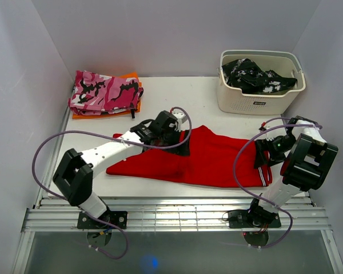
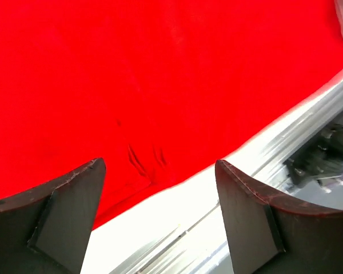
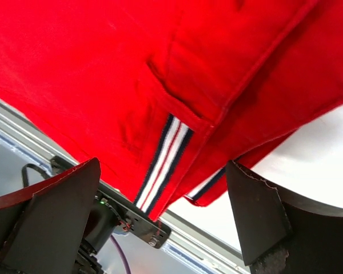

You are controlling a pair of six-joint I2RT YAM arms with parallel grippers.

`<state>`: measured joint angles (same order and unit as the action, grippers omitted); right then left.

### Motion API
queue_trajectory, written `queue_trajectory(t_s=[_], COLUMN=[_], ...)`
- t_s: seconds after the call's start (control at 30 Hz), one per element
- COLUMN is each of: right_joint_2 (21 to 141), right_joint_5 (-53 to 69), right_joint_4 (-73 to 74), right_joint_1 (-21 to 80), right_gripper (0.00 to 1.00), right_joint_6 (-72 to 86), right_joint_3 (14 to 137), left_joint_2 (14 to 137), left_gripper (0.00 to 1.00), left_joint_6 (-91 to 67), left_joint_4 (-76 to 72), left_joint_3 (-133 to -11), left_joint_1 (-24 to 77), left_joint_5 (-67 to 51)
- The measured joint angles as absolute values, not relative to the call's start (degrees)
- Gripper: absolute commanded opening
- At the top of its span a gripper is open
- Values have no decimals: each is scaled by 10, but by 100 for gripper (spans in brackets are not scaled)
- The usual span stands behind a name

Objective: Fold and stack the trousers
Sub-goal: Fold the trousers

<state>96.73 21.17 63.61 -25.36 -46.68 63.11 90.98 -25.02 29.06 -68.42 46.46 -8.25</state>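
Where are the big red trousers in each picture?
Top view: the bright-red fabric trousers lie across the middle of the white table.
Left wrist view: the trousers fill the upper left.
Right wrist view: the trousers fill the top, striped end central.
Shared landmark: the silver rail along the table's near edge.

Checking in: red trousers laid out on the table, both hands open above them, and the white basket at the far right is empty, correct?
Not quite: the basket is not empty. The top view shows a black-and-white garment in it. The rest holds: the trousers are laid out, and the left hand and right hand are open above them.
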Motion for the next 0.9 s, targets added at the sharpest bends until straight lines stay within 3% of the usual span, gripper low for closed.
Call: queue_trajectory(t_s=[0.1, 0.23, 0.37, 0.47, 0.63, 0.9], right_joint_2=[967, 943, 882, 837, 843, 969], right_joint_5=[233, 293, 337, 355, 366, 348], right_joint_4=[653, 667, 630, 563, 437, 327], right_joint_1=[-252, -224, -130, -23, 146, 248], right_gripper=[100, 91, 79, 77, 77, 68], right_joint_6=[-468, -451, -366, -269, -117, 4], right_joint_3=[644, 668, 675, 679, 690, 695], left_joint_2=[860, 817, 812, 812, 813, 813], left_gripper=[88, 90, 90, 87, 88, 89], left_joint_6=[-215, -161, -104, -66, -18, 35], left_joint_4=[300, 310, 349, 389, 440, 492], left_joint_3=[-684, -684, -683, -679, -678, -674], left_joint_1=[398, 185, 1, -98, -186, -279], left_joint_5=[-156, -258, -337, -397, -445, -468])
